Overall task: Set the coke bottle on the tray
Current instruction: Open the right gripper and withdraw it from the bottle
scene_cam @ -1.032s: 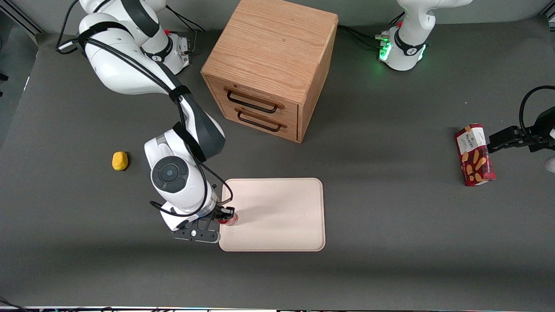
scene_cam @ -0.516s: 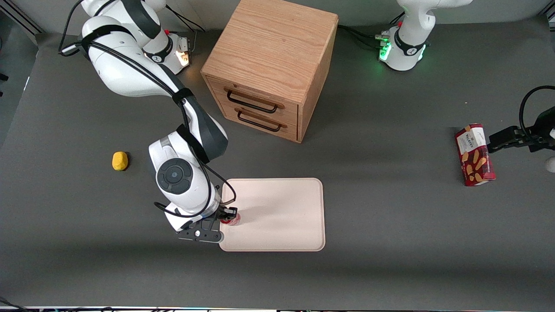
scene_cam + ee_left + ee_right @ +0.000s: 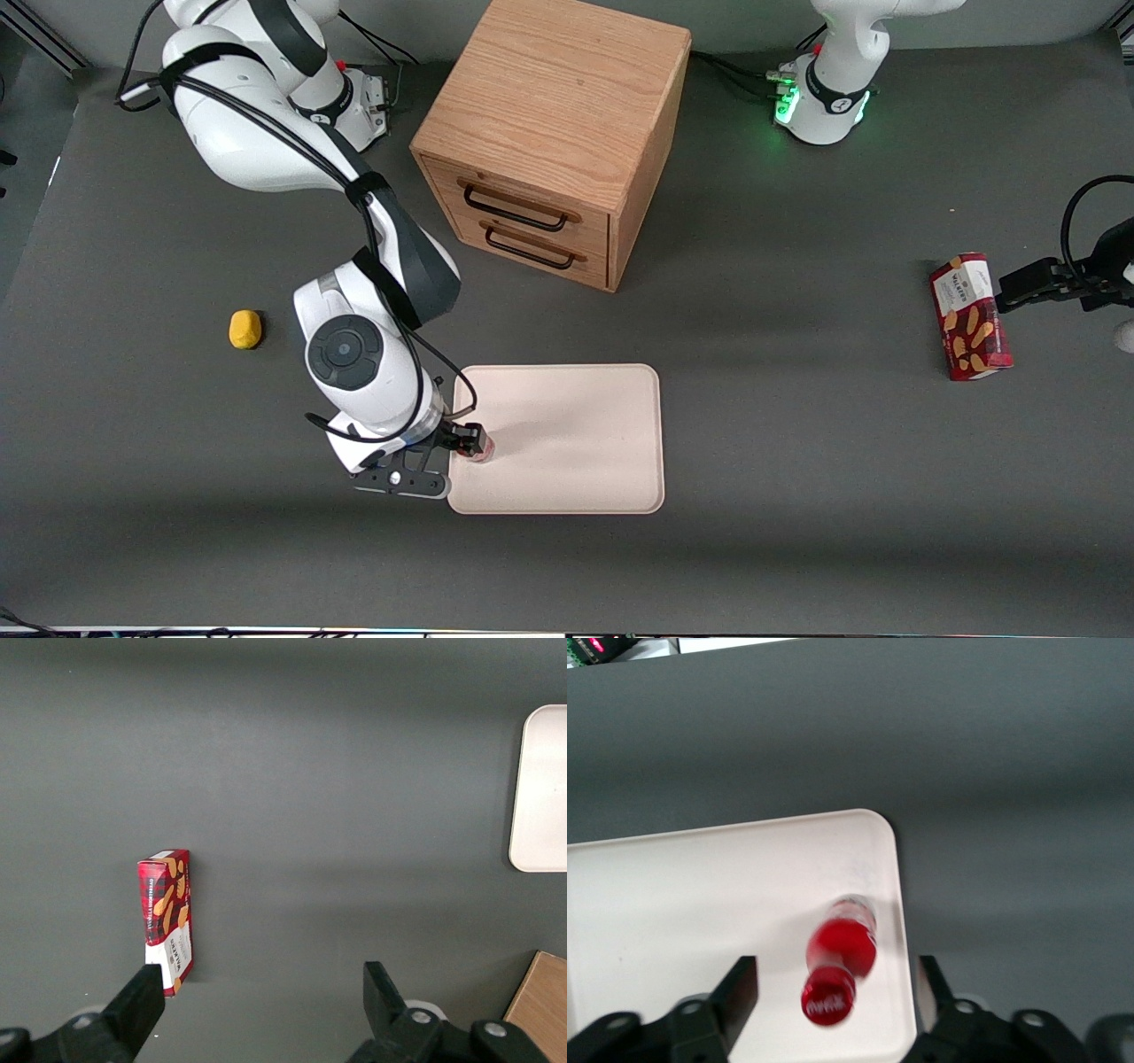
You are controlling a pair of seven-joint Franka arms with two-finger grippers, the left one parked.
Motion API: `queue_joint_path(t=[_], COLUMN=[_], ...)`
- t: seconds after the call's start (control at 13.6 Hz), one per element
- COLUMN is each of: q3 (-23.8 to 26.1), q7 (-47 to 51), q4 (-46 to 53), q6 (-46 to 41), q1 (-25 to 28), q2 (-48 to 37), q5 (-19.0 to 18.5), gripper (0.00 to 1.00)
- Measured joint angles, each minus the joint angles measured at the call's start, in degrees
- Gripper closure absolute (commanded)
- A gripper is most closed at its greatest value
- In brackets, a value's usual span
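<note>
The coke bottle is small and red, with a red cap, and stands on the cream tray just inside the edge at the working arm's end. My right gripper hangs over that same edge, right above the bottle. In the right wrist view the bottle shows cap-up between the two fingers of the gripper. The jaws stand wide apart with a gap on each side of the cap, so the gripper is open and touches nothing. The tray lies under the bottle, whose base is close to the rim.
A wooden drawer cabinet stands farther from the front camera than the tray. A yellow lump lies toward the working arm's end. A red biscuit box lies toward the parked arm's end, also in the left wrist view.
The arm's wrist shifted slightly toward the tray and then back. The bottle stays at the tray's edge under the gripper.
</note>
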Motion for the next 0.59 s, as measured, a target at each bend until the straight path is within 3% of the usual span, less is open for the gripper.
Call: queue_joint_path(t=[0.15,0.37,0.59], q3=[0.1,0.2,0.2], q7=[0.0,0.0,0.0], q4=[0.7,1.5,1.5], q6=[-6.7,-17.9,-28.3], q1=[-0.3,-1.1,-1.5], q2=[-3.0,-10.2,-17.7], q5=[0.2,5.0,6.9], gripper=[0.00,0.00,0.00])
